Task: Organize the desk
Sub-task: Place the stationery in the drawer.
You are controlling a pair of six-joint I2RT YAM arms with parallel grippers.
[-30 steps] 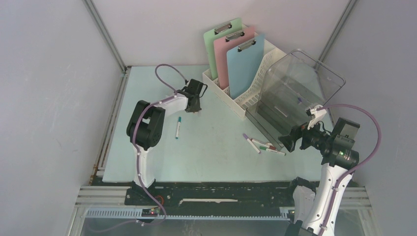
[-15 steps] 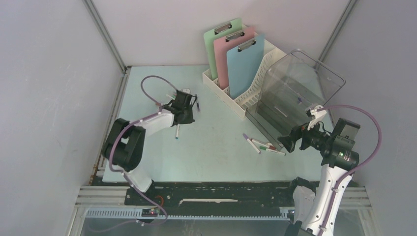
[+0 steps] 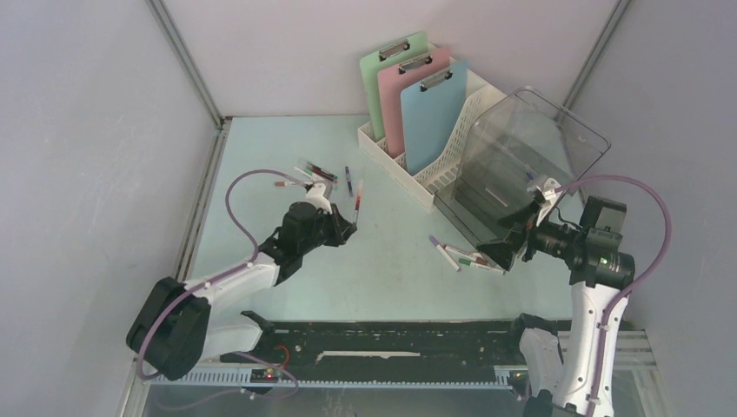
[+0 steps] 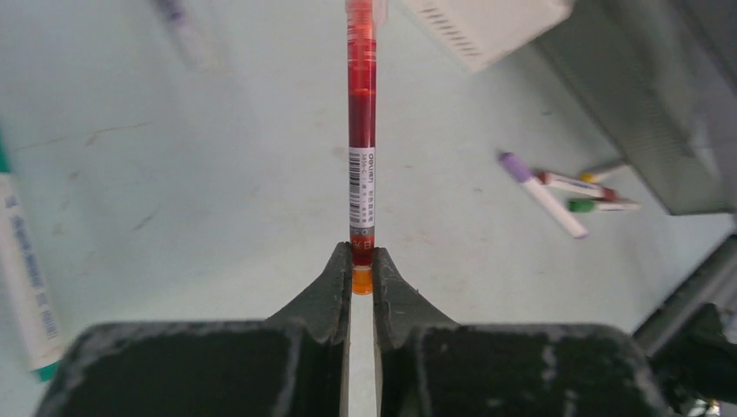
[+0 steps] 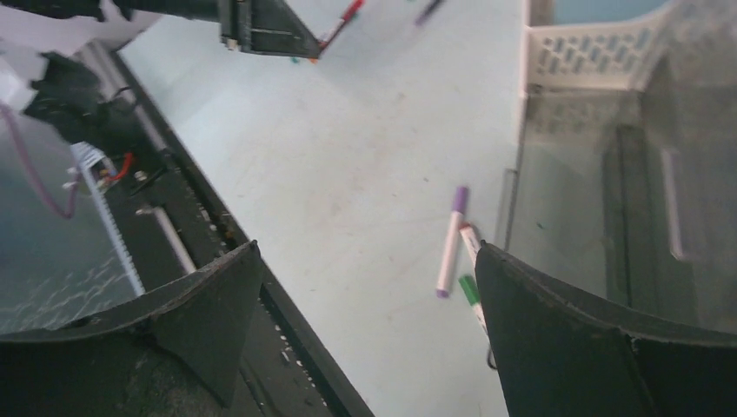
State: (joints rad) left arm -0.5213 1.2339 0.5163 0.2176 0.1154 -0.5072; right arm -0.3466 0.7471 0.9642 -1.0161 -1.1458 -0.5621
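Observation:
The pale mint-blue desk (image 3: 382, 269) holds scattered pens. My left gripper (image 3: 345, 231) is shut on the end of a red pen (image 3: 357, 205), held above the desk's left-middle. In the left wrist view the red pen (image 4: 361, 130) sticks straight out from the closed jaws of the gripper (image 4: 361, 258). My right gripper (image 3: 508, 249) is open and empty, hovering by a few markers (image 3: 465, 257) in front of the clear bin (image 3: 521, 165). In the right wrist view the purple marker (image 5: 450, 252) and green marker (image 5: 470, 294) lie between the spread fingers of the gripper (image 5: 367, 252).
A white file rack (image 3: 434, 169) at the back holds green, pink and blue clipboards (image 3: 432, 113). Several pens (image 3: 315, 174) lie at the back left. A white marker with a green cap (image 4: 22, 287) lies beside my left gripper. The black rail (image 3: 391, 334) edges the desk's front.
My left arm has pulled back from the back-left pens toward the near edge, carrying the red pen. My right gripper has shifted slightly toward the bin.

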